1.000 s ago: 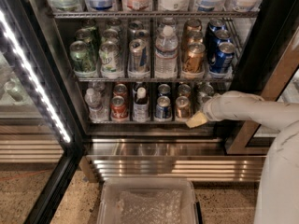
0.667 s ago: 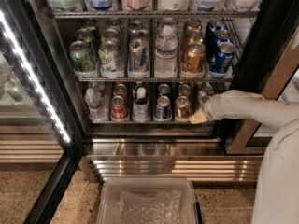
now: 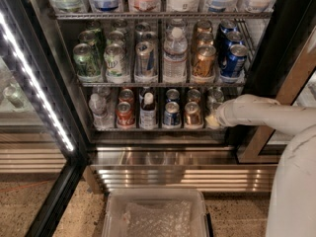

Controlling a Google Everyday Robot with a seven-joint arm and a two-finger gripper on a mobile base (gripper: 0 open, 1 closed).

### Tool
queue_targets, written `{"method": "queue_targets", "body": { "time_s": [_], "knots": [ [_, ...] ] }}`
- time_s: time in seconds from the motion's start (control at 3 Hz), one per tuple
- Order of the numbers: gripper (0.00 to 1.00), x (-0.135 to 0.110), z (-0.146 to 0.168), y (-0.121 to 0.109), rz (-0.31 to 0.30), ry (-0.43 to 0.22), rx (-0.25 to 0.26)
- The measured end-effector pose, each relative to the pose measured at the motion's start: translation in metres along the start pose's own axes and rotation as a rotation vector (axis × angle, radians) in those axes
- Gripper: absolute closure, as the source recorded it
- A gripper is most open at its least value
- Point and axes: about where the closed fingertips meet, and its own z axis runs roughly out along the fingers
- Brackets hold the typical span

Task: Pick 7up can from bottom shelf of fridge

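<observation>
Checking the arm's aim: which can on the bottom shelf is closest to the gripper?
The pale silver can at the row's right end, beside the gripper; the bronze can, blue can and red can sit further left.

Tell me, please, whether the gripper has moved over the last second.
No: the gripper has stayed practically still, judged against the bronze can, at the 7up can.

Cream gripper (image 3: pixel 213 120) at the silver-white 7up can (image 3: pixel 215 99), right of a bronze can (image 3: pixel 192 114) and blue can (image 3: pixel 172 114)
</observation>
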Motion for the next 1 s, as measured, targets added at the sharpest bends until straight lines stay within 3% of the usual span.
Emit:
{"method": "queue_targets", "body": {
  "time_s": [0.33, 0.67, 1.0],
  "knots": [
    [0.89, 0.0000, 0.0000, 0.0000, 0.000, 0.000, 0.000],
    [1.00, 0.0000, 0.0000, 0.0000, 0.000, 0.000, 0.000],
    [1.00, -0.0046, -0.0059, -0.0021, 0.000, 0.000, 0.000]
  ]
}}
